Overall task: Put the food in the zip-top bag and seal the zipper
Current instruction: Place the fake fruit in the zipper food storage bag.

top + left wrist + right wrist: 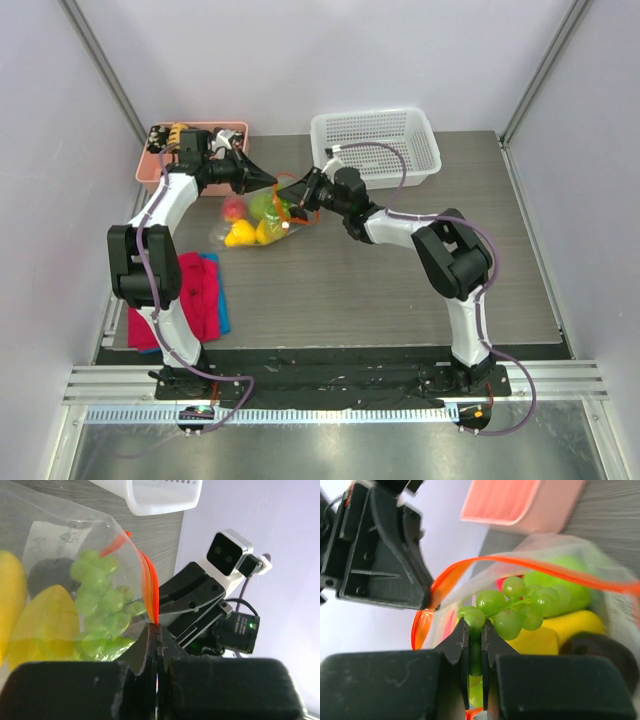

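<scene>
The clear zip-top bag point(250, 222) lies at the table's back left with its mouth held up. Inside it I see the red apple point(234, 208), the green apple point(265, 205) and yellow lemons point(241, 236). My left gripper point(272, 181) is shut on the orange-red zipper point(152, 587) and holds one end of the strip up point(158, 626). My right gripper point(296, 203) is at the bag's mouth, shut on the bunch of green grapes point(512, 607) by one grape point(475, 625). The zipper point(530, 566) arcs open above the grapes. The dark plum point(600, 655) lies low in the bag.
A white mesh basket point(376, 146) stands at the back, right of the grippers. A pink bin point(196, 152) with small items sits at the back left, behind the left arm. A red-pink cloth point(196, 295) on a blue one lies at the near left.
</scene>
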`<control>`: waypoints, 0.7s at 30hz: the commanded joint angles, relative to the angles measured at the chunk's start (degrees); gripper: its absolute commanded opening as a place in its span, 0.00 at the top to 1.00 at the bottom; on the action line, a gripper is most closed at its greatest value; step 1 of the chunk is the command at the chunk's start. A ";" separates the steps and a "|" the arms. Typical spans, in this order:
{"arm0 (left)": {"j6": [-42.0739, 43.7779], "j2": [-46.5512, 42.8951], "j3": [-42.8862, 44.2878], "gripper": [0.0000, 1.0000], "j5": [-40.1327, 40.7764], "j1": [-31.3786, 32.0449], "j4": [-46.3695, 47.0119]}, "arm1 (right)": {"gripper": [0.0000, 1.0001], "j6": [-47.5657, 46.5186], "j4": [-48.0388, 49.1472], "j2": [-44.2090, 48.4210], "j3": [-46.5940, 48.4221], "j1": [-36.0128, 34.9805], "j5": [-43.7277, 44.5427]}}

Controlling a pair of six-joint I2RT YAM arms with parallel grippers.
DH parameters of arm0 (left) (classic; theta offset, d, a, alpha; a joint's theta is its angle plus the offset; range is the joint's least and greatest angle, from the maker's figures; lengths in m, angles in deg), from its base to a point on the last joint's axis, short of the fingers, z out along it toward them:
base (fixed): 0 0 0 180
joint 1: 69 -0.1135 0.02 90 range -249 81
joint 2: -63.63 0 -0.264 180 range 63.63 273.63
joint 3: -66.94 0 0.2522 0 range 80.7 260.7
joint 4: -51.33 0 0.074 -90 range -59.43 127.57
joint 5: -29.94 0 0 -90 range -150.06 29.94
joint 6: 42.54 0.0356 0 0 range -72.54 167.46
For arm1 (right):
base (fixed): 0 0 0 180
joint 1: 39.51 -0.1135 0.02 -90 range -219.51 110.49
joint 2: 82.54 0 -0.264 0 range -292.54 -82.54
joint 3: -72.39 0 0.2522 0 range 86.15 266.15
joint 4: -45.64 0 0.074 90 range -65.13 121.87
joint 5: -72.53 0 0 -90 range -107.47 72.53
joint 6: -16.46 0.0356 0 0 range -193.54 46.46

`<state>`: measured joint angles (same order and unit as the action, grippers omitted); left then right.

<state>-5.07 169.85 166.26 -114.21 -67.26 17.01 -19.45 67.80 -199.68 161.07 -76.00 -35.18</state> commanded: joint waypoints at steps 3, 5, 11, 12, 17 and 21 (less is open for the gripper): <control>-0.73 -3.38 -0.66 1.00 -2.89 -0.42 3.33 | 0.99 -1.26 9.69 -9.05 9.89 0.36 -19.90; -0.73 -3.47 -1.09 1.00 -3.07 -0.42 3.33 | 0.98 -2.31 8.47 -10.12 11.30 1.77 -19.91; -0.38 -3.56 -1.10 1.00 -3.59 -1.03 3.33 | 0.50 -5.30 6.01 -6.97 8.16 5.11 -18.67; -0.29 -3.56 -1.01 1.00 -3.77 -1.12 3.42 | 0.46 -7.13 5.65 -5.92 7.36 5.20 -19.02; -0.38 -3.47 -1.10 1.00 -4.03 -1.30 3.86 | 0.35 -12.68 -0.65 0.24 5.24 5.81 -21.39; -0.02 -3.82 -1.80 1.00 -4.30 -1.47 4.03 | 0.34 -12.78 -4.98 3.05 4.02 8.18 -24.29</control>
<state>-5.07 169.63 164.95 -116.09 -68.18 18.21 -29.03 65.72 -203.44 165.90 -69.34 -55.56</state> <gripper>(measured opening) 0.012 0.659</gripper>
